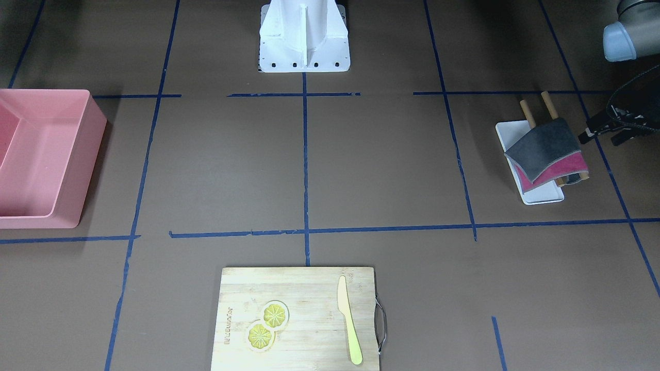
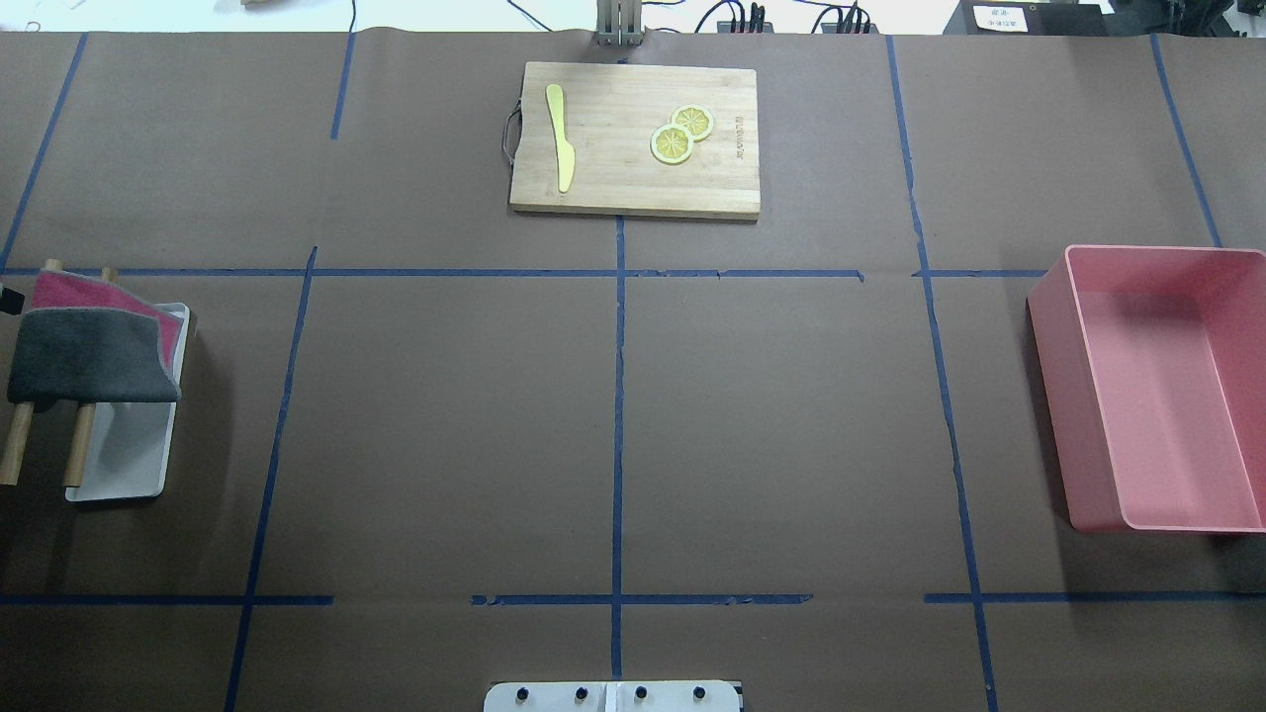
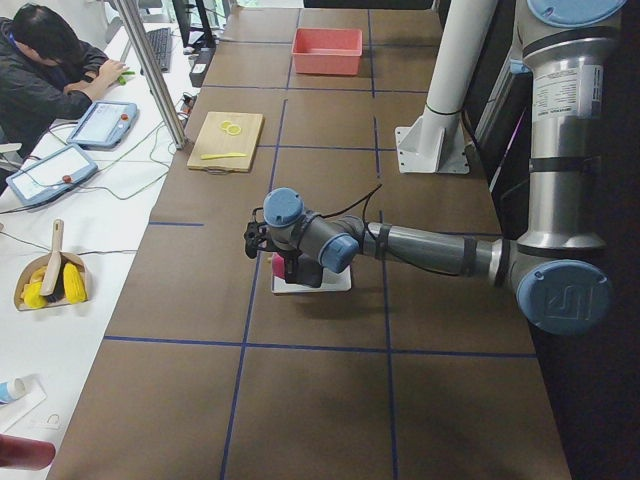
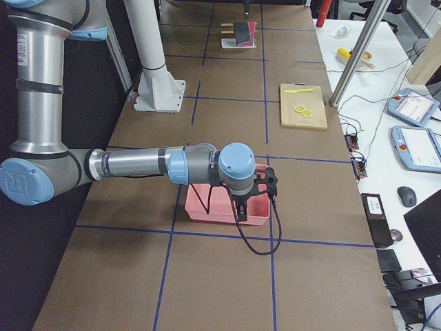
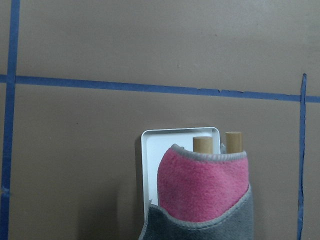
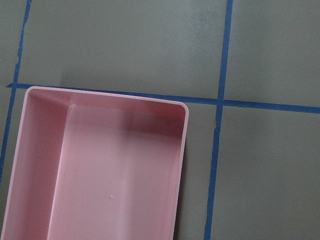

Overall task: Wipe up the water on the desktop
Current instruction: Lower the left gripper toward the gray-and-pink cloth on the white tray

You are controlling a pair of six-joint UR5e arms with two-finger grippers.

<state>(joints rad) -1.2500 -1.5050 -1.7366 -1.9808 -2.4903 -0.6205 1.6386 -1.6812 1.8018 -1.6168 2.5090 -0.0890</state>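
Observation:
The desktop is a wide dark-brown surface crossed by blue tape lines. I can make out no water on it. A grey cloth and a pink cloth hang over a small wooden rack on a white tray. My left gripper hovers just above those cloths; only dark parts of it show at the front-facing view's right edge, and it is open. My right gripper hangs over the pink bin; I cannot tell whether it is open or shut. Neither wrist view shows fingers.
The pink bin stands empty on my right side. A bamboo cutting board at the far edge carries two lemon slices and a yellow knife. The white robot base stands midway along one edge of the table. A person sits beyond the table.

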